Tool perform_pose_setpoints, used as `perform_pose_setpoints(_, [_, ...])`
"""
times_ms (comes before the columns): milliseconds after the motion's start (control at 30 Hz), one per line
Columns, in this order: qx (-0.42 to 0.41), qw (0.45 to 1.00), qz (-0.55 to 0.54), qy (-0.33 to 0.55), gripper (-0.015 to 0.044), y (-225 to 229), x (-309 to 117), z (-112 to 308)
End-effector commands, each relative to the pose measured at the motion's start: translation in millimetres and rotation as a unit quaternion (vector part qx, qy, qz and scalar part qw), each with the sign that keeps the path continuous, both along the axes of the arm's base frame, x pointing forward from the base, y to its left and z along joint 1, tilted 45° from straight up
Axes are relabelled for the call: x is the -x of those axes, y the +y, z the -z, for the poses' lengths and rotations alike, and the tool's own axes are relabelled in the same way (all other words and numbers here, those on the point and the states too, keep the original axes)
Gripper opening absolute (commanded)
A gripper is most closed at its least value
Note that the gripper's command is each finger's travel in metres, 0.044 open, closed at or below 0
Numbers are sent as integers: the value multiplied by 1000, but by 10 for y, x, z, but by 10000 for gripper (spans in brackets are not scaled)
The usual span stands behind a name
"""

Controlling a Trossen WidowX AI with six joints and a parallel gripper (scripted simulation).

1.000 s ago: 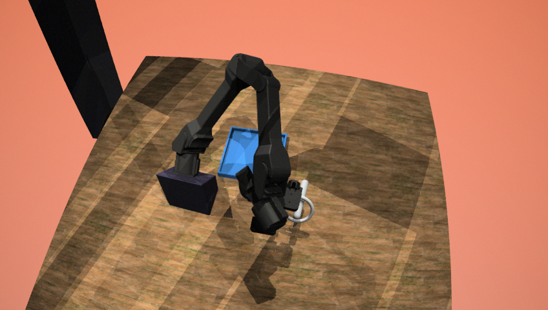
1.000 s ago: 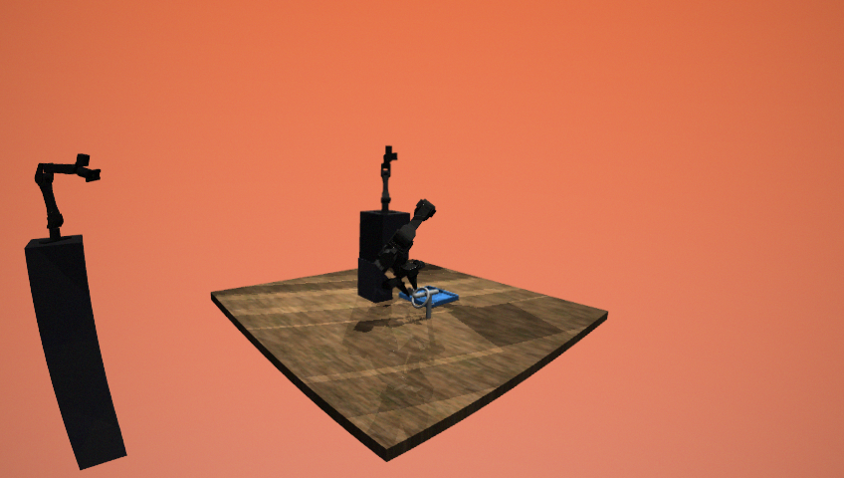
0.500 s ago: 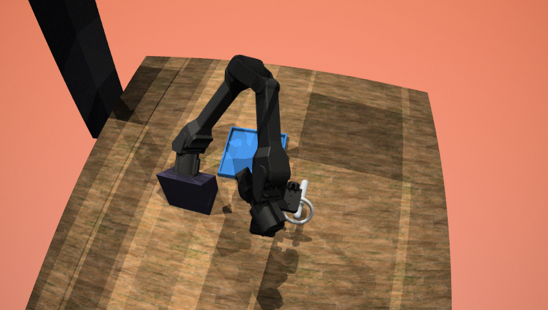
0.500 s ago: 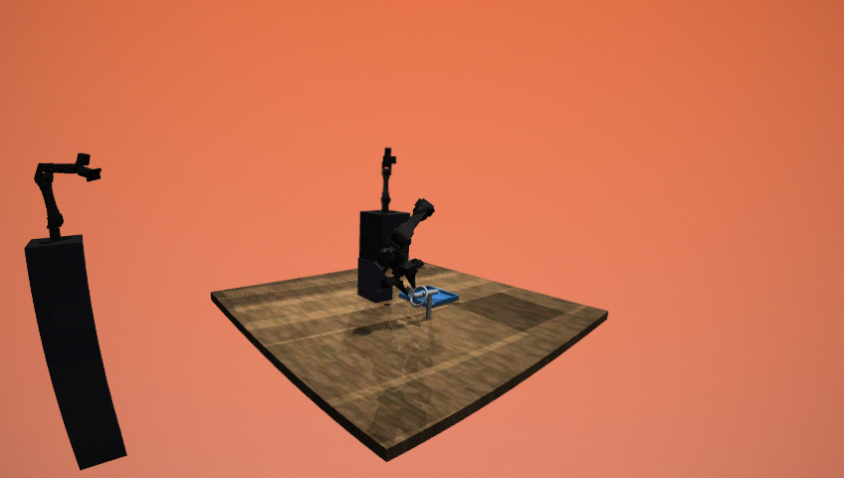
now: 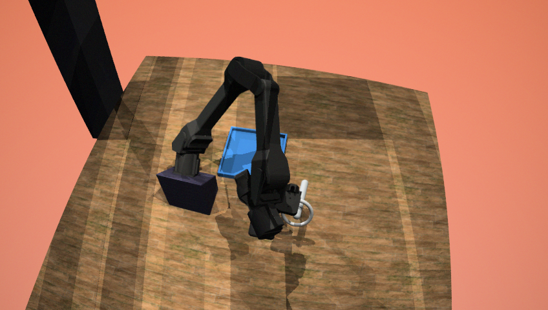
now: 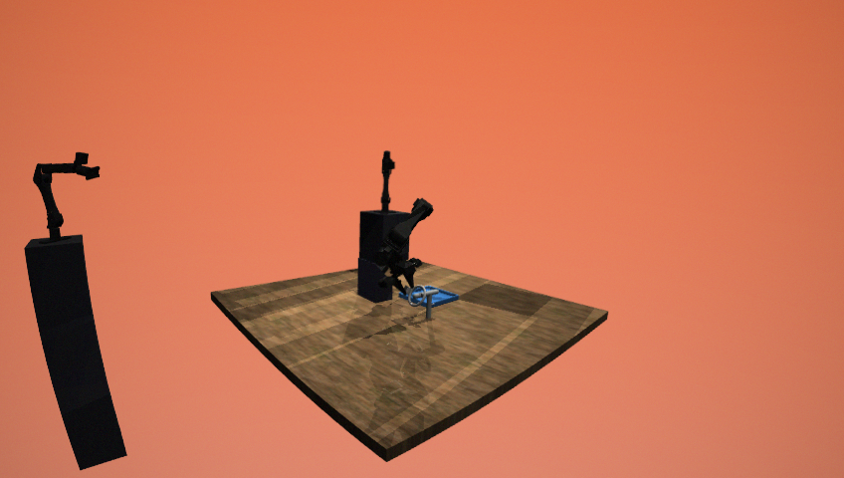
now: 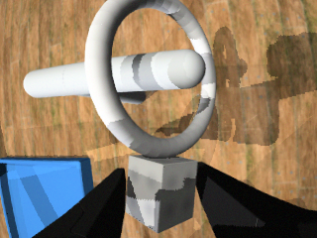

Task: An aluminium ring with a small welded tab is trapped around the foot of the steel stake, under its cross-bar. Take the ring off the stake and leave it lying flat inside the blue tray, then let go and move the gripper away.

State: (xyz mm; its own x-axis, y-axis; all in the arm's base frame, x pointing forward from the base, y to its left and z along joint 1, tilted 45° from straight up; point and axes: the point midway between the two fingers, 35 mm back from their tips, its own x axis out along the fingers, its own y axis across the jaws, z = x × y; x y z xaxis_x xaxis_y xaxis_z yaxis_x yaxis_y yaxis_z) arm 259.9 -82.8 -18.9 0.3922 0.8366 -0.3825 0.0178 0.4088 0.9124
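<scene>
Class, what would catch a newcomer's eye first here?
Probably the bright blue rectangular tray, lying partly beneath the black arm in the top view. Next, the pale metal ring, standing around the grey steel cross-bar, its tab clamped in the black gripper.

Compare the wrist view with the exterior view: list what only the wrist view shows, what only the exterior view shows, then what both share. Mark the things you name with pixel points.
Wrist only: the ring's welded tab (image 7: 160, 190) standing clear as a block between the gripper's fingers.

Exterior only: two more arms (image 6: 48, 198) (image 6: 385, 180), each on its own dark pedestal (image 6: 65, 332) (image 6: 374, 233), and the table's outer edges.

Both: the aluminium ring (image 6: 409, 302) (image 7: 99, 64), tilted up on edge around the stake's cross-bar (image 6: 434, 291) (image 7: 173, 69); the blue tray (image 6: 457, 298) (image 7: 86, 174); and the gripper (image 6: 408, 290) (image 7: 160, 173), shut on the tab.
</scene>
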Motion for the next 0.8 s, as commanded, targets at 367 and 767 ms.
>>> perform_pose_setpoints(367, [1, 1000, 0, -1, 0, -83, 1, 72])
perform_pose_setpoints(767, [2, 1000, 0, -1, 0, -136, 10, 123])
